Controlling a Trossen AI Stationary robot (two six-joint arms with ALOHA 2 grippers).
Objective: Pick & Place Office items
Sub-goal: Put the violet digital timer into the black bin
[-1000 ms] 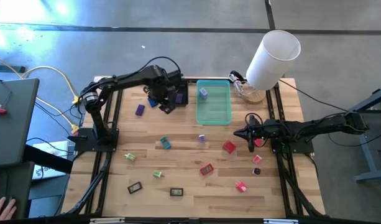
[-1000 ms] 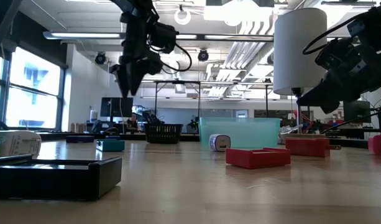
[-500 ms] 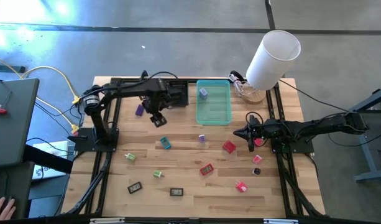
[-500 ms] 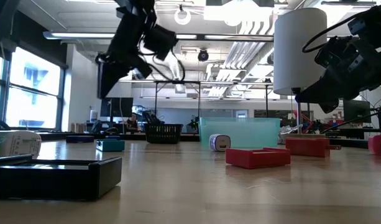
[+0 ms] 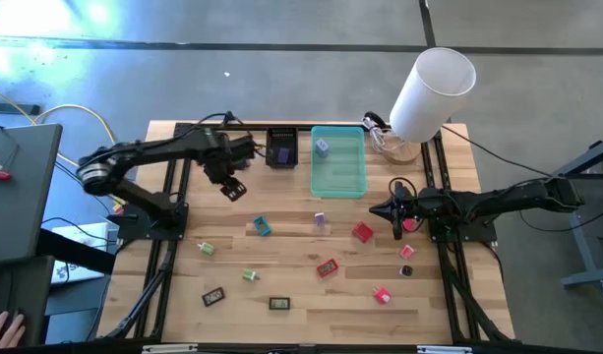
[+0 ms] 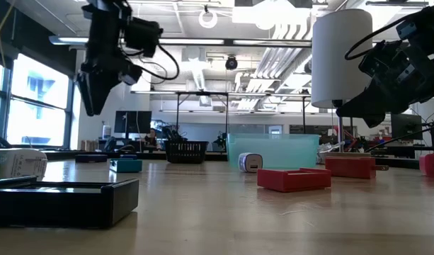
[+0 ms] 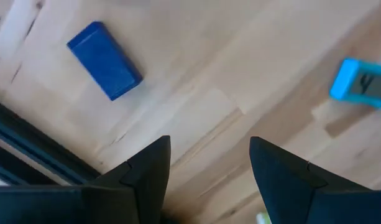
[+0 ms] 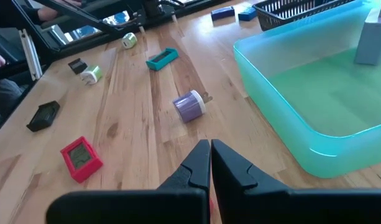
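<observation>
The office items lie scattered on the wooden table: a teal piece [image 5: 262, 226], a purple one [image 5: 320, 219], red ones [image 5: 362, 232] [image 5: 327, 266], green, pink and black ones nearer the front. My left gripper [image 5: 232, 188] hangs open above bare wood, pointing down, left of the black tray [image 5: 281, 147]. Its wrist view shows a blue block [image 7: 104, 60] and a teal piece [image 7: 364, 81] lying flat ahead of the gripper [image 7: 209, 163]. My right gripper [image 5: 397, 210] waits shut at the table's right, low over the wood [image 8: 210, 155].
A translucent teal tray [image 5: 337, 179] at the far middle holds one small pale piece [image 5: 322, 147]. A white cylinder [image 5: 434, 93] and a round wooden lamp base stand at the far right. A pink piece [image 5: 409, 225] lies by my right gripper.
My left gripper has swung away from the black tray toward the table's left edge and a little toward the near edge, sinking slightly. It has stayed open and pointing down.
</observation>
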